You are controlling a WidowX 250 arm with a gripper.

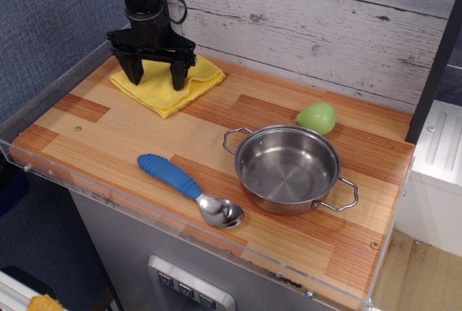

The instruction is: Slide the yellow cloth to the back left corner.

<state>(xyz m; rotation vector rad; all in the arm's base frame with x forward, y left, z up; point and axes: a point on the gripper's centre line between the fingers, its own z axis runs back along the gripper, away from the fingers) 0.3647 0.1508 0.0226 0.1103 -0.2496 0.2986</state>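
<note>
You see the gripper spread open over the yellow cloth near the back left corner.

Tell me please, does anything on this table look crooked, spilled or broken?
Nothing is spilled or visibly broken. Only the yellow cloth lies askew, turned diagonally to the table edges under the open claw. The pot, spoon and green object look normal.

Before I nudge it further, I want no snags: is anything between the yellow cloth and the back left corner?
Nothing visible. The yellow cloth already lies near the back left corner, with the open gripper over it. The spoon, pot and green object are off to the right and front.
</note>
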